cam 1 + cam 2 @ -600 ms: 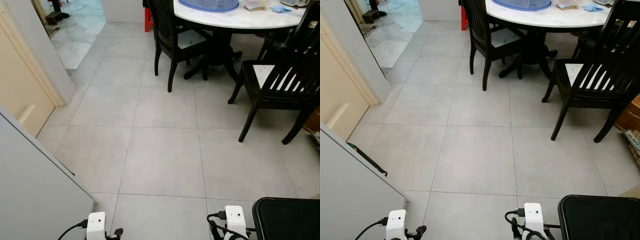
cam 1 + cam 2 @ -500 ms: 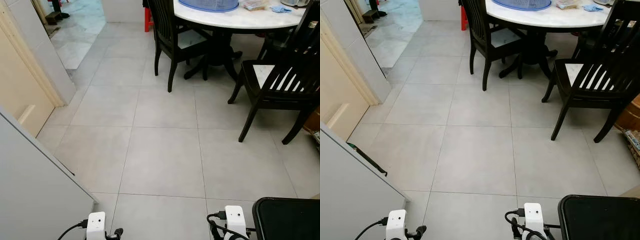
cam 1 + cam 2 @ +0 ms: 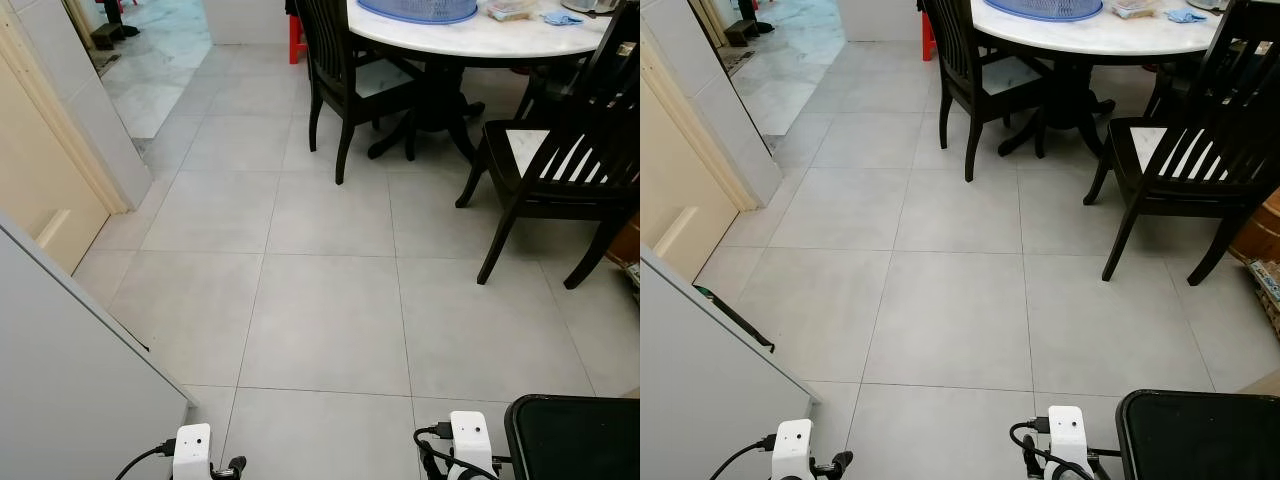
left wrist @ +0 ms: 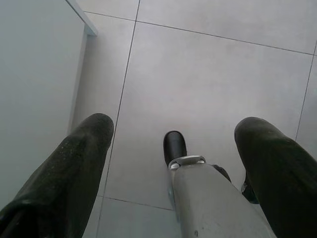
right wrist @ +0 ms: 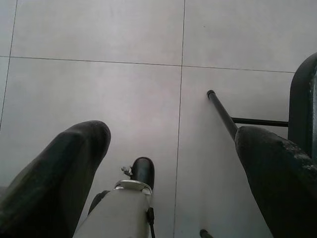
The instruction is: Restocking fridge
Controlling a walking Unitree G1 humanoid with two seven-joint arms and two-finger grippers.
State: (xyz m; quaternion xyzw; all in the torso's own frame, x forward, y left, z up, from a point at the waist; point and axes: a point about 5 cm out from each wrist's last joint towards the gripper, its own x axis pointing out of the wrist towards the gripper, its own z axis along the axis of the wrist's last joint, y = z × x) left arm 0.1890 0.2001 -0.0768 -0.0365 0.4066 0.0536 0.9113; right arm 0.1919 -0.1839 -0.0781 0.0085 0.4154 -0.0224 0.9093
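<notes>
Grey tile is most of what you have ahead in the left eye view: a bare floor [image 3: 320, 300] running up to a white round table [image 3: 470, 35] with a blue mesh food cover [image 3: 418, 9] on it and dark wooden chairs [image 3: 560, 170] pulled around. The fridge [image 3: 70, 370], the thing you are meant to restock, stands just outboard of your left gripper as a plain pale-grey slab, edge-on, with no shelves or contents on show. Both wrists sit low at the bottom edge, which suggests arms simply hanging between steps.

The right eye view gives the same scene, plus a dark strip [image 3: 735, 320], probably a seal or handle edge, running along the fridge's slanted side. Just outboard of your right wrist is a black seat [image 3: 1200, 435] with a rounded corner.

In the left wrist view your left gripper [image 4: 173, 144] points down at the floor, its two black fingers [image 4: 84, 163] spread wide with nothing between them. The fridge's flat grey face rises beside one finger, close but not touching. A silver leg with a black foot [image 4: 174, 146] shows below the gap.

In the right wrist view your right gripper [image 5: 171, 144] is likewise spread apart and empty, aimed at the tiles. A thin black leg [image 5: 223, 115] of the seat frame stands just beside the outer finger. No groceries are in hand, so you probably need to fetch stock first
</notes>
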